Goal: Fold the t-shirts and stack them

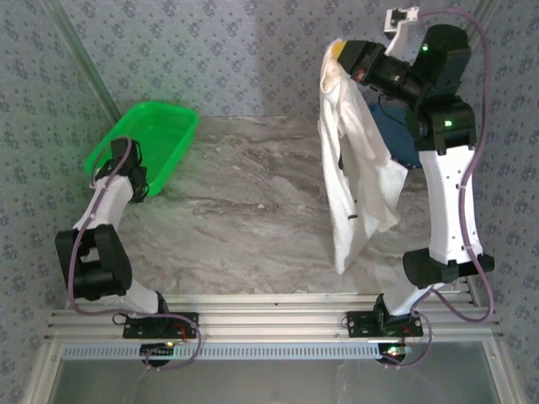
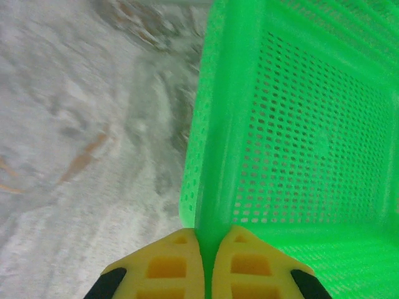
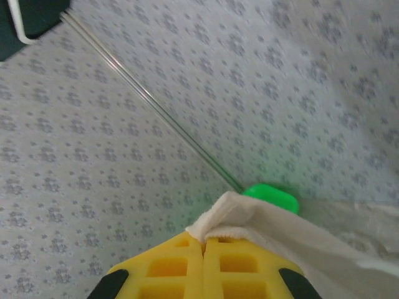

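Nearest me, the loose lower end of the cream-white t-shirt (image 1: 354,168) dangles well to the right of the green basket (image 1: 168,107). I cannot tell whether it touches the worktop (image 1: 244,210). The shirt hangs stretched out in one narrow drape. Its long axis runs straight down from the grip, so in the top view it points from the far side towards my edge. One small dark mark sits low on the cloth, too small for me to read as print or label.

A little farther in, my left pincer (image 1: 139,181) is at the basket's near right corner. On the left wrist camera its yellow fingers (image 2: 181,265) are pressed onto the basket's perforated wall (image 2: 299,143), with the green edge pinched between them.

Farther back and far right of the basket, the dark blue t-shirt (image 1: 394,130) lies on the worktop, partly hidden behind my right arm and the hanging cream one.

Farthest and highest, also right of the basket, my right pincer (image 1: 337,55) is clamped on a bunched edge of the cream shirt (image 3: 249,218). The right wrist camera shows cloth spilling from its closed tips (image 3: 204,240).
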Controlling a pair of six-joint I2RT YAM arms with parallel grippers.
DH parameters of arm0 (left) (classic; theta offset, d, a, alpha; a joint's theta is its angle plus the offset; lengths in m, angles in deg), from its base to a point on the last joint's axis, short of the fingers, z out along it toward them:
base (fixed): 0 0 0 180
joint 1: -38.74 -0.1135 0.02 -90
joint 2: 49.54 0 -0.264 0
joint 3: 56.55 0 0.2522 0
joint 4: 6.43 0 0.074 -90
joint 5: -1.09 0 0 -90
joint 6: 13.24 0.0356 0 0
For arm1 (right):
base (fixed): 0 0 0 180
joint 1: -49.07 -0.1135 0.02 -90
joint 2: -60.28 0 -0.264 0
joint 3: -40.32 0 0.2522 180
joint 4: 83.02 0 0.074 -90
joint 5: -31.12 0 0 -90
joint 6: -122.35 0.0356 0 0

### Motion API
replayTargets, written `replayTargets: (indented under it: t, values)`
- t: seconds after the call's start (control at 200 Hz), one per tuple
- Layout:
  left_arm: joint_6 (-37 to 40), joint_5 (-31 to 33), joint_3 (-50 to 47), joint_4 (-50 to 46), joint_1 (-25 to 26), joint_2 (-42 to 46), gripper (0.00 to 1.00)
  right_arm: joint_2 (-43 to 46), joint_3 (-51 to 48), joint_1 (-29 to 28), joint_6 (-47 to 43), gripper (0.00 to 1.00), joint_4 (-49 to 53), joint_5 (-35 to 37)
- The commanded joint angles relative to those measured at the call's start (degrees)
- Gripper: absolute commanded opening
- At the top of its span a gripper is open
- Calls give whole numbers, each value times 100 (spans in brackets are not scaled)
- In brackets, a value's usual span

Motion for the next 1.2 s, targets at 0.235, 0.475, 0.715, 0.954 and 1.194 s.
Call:
replayTargets:
  t: [0.235, 0.475, 0.715, 0.954, 1.194]
  values:
    - [-1712, 837, -290, -415, -126, 40, 0, -1165, 478, -576, -477, 0, 1431, -229]
    - [-1083, 290, 15, 373, -33, -223, 66, -2476, 1168, -1237, -1178, 0, 3044, 286]
    - [-304, -361, 365, 434, 162, 64, 100, -3319, 742, -1793, -1274, 29, 2894, -383]
    - [1044, -495, 1239, -147, 1083, 364, 100, -3161, 523, -1744, -1525, 71, 2836, -1276]
    - [2165, -1664, 1578, -605, 2692, 80, 99, -1438, -1875, -412, -2112, 78, 3074, -151]
